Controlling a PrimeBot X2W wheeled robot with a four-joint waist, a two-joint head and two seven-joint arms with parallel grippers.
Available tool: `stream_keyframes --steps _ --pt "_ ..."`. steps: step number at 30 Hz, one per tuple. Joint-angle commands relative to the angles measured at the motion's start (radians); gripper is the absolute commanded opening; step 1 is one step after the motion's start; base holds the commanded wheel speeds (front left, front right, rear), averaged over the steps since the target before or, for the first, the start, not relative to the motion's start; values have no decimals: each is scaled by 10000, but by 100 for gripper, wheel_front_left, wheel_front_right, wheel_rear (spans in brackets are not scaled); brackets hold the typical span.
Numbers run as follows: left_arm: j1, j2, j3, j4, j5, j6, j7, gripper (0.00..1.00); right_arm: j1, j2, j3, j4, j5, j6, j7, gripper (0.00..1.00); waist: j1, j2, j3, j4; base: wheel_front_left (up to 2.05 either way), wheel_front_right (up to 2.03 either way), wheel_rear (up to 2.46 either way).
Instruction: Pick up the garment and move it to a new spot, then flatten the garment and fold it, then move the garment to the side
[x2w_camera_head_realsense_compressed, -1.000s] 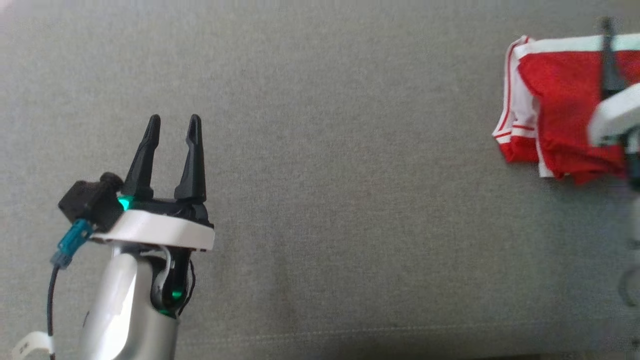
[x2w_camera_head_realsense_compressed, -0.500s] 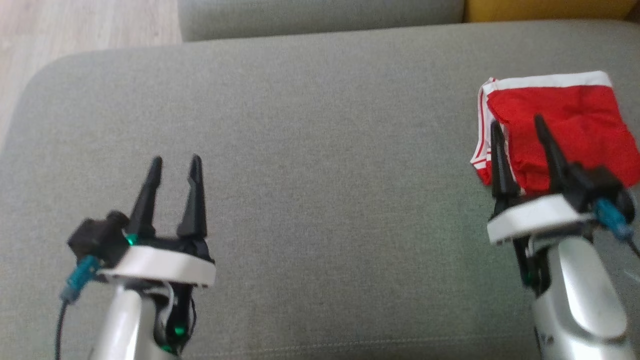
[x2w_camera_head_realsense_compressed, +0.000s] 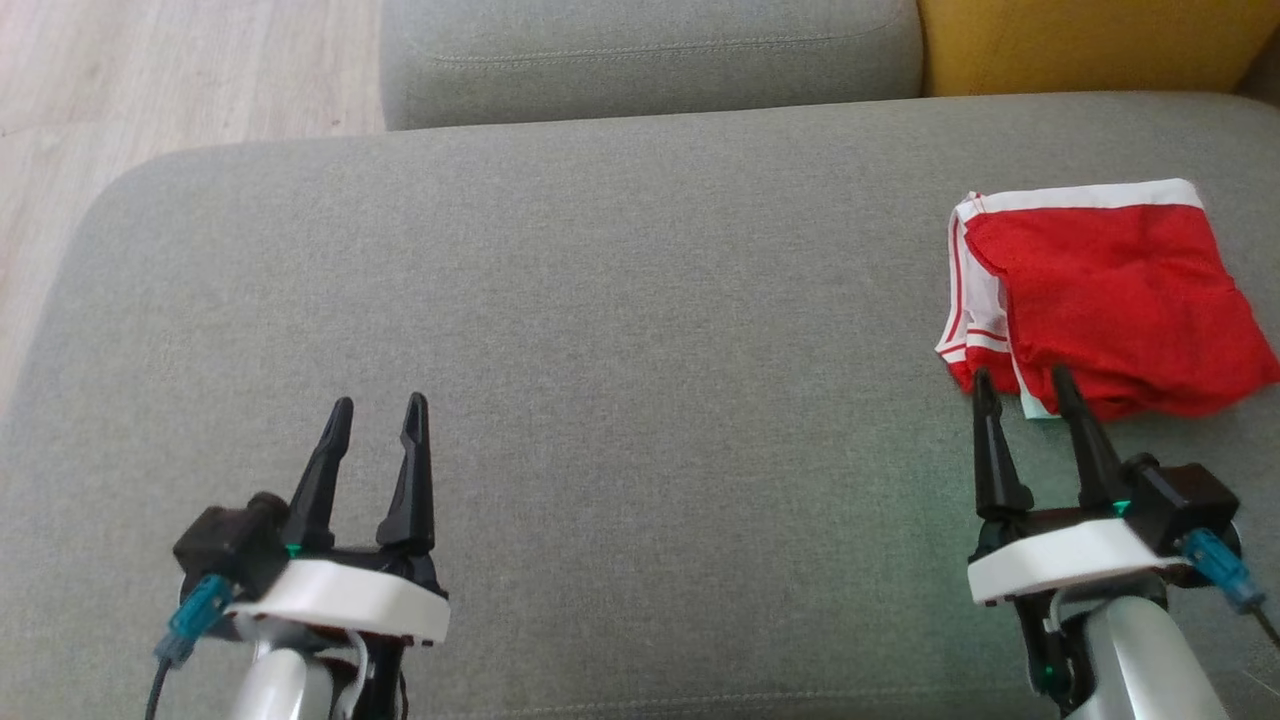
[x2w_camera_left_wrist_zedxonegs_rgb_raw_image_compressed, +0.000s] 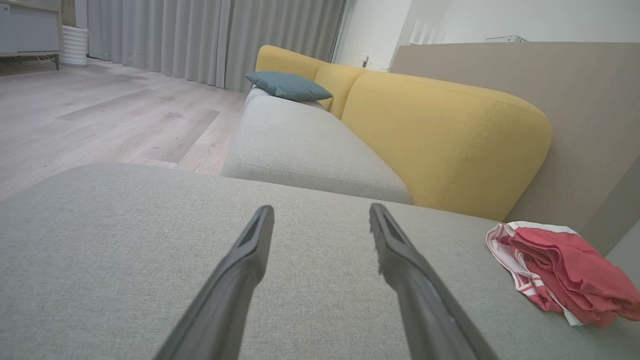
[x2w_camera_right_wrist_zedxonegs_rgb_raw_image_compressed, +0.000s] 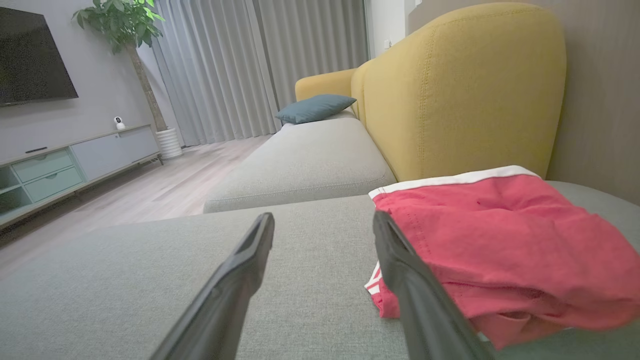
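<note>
Both my grippers hang nearest me, low over the grey sofa cushion (x2w_camera_head_realsense_compressed: 600, 350). My left gripper (x2w_camera_head_realsense_compressed: 380, 400) is spread wide and empty, well apart from the work. My right gripper (x2w_camera_head_realsense_compressed: 1022, 374) is equally wide and holds nothing, its tips just beside the near edge of the garment (x2w_camera_head_realsense_compressed: 1110, 300). That red garment with white trim lies folded at the cushion's right side. I judge the folding and side placement done, which would explain my free jaws. No label or writing is readable. Beyond stands the yellow backrest (x2w_camera_head_realsense_compressed: 1080, 45).
</note>
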Motion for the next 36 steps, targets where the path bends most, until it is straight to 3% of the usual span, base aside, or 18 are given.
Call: stream_keyframes --steps 1,9,19,29,30,36 --pt "-340 112 310 -443 8 85 -53 100 -250 -6 184 -405 48 -7 -128 100 0 -1 7 4 0 0 0" --pt "-327 112 329 -554 107 176 -53 100 -231 -6 150 -592 136 -7 -135 100 0 -1 40 -8 0 0 0" --pt "-264 112 566 -295 -183 -99 -53 100 -238 -5 195 -742 238 -7 -136 100 0 -1 65 -65 0 0 0" --pt "-213 112 846 -657 335 173 -53 100 -260 -5 418 -719 391 -7 -137 100 0 -1 117 -149 0 0 0" --pt "10 -11 405 -251 350 149 -2 0 3 15 152 -347 341 0 -27 0 0 -1 115 -150 0 0 0" --pt "99 -53 382 237 -8 136 102 0 194 21 153 43 722 0 58 0 0 -1 104 -147 0 0 0"
